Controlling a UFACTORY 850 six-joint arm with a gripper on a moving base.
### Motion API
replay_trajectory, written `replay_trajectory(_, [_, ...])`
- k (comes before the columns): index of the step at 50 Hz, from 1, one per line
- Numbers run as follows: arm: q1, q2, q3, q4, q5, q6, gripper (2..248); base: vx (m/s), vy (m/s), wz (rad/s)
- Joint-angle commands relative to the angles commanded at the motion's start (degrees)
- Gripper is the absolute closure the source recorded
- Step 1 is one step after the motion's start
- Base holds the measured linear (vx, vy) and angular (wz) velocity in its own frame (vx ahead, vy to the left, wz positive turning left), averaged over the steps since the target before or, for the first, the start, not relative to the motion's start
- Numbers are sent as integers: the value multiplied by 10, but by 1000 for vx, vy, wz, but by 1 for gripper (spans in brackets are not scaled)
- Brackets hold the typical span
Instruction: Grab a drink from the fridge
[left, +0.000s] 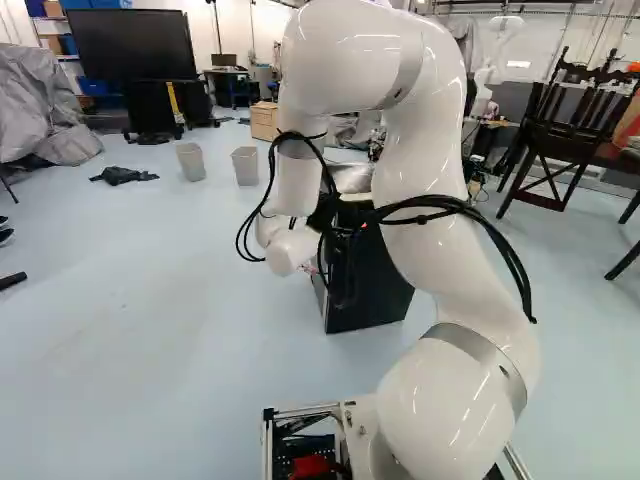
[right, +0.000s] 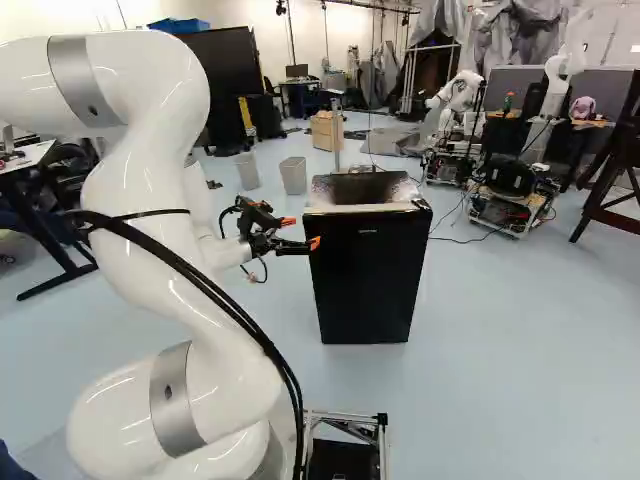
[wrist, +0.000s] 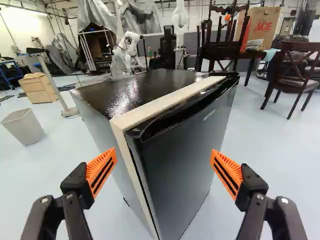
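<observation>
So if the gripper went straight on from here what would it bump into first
The gripper would likely meet the fridge door first; it shows ahead between the open fingers, though the distance is unclear.

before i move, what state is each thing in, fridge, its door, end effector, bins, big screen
Fridge, upright; power cannot be told
Fridge door, closed
End effector, open, nothing between its fingers gripped
Two bins, upright
Big screen, dark
</observation>
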Motion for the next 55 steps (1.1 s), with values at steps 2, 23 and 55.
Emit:
replay_trajectory(2, [0, 0, 0, 0, 0, 0, 3, 0, 0, 0])
replay_trajectory(23, [-1, -2, -4, 0, 0, 0, 3, 0, 0, 0])
replay_trajectory(55, [-4, -7, -12, 0, 0, 0, 3, 0, 0, 0])
